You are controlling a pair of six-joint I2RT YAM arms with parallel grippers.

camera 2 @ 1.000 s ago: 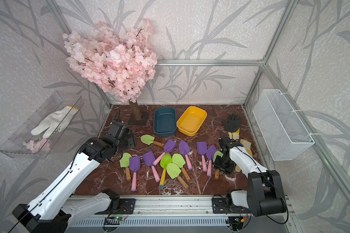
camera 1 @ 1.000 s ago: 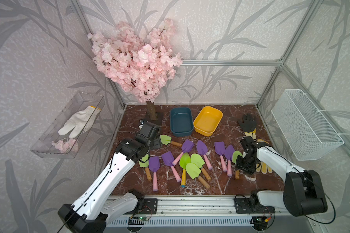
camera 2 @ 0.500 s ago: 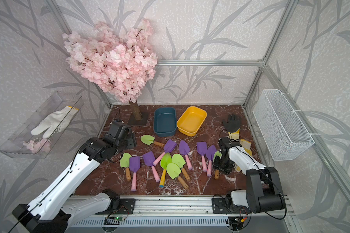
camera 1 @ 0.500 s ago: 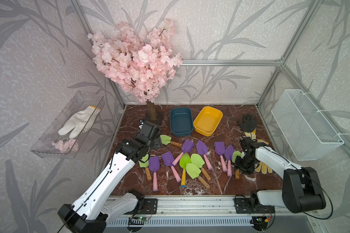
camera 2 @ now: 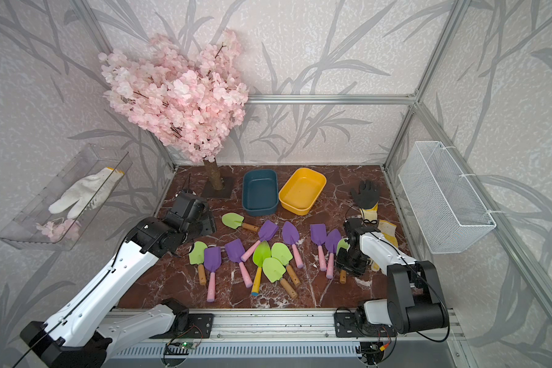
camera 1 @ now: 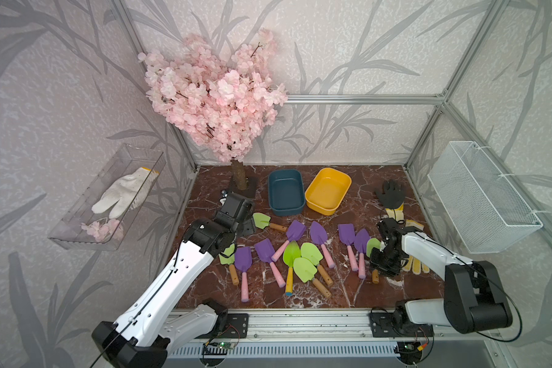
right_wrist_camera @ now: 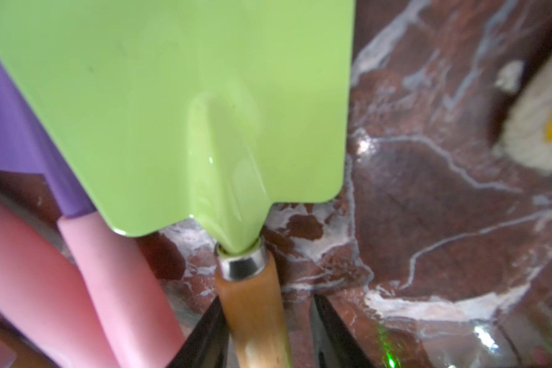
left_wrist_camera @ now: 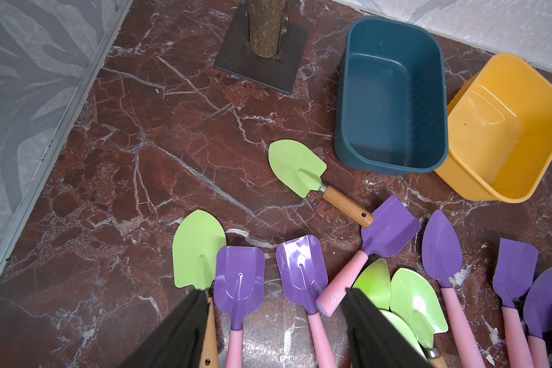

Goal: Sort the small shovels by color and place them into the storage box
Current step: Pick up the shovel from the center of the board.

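right gripper (right_wrist_camera: 266, 302): we find its jaws either side of the wooden handle (right_wrist_camera: 252, 318) of a green shovel (right_wrist_camera: 204, 111), one finger against the wood, a gap at the other; not clamped. that shovel lies on the table (camera 1: 344, 286), its blade edge over a purple shovel (right_wrist_camera: 10, 105), near a knit glove (right_wrist_camera: 539, 127). left gripper (left_wrist_camera: 274, 291): jaws apart, nothing between them (it hangs over the row's other end). the remaining shovels (camera 1: 292, 255) lie on the table in front of the blue box (camera 1: 286, 192) and yellow box (camera 1: 327, 191).
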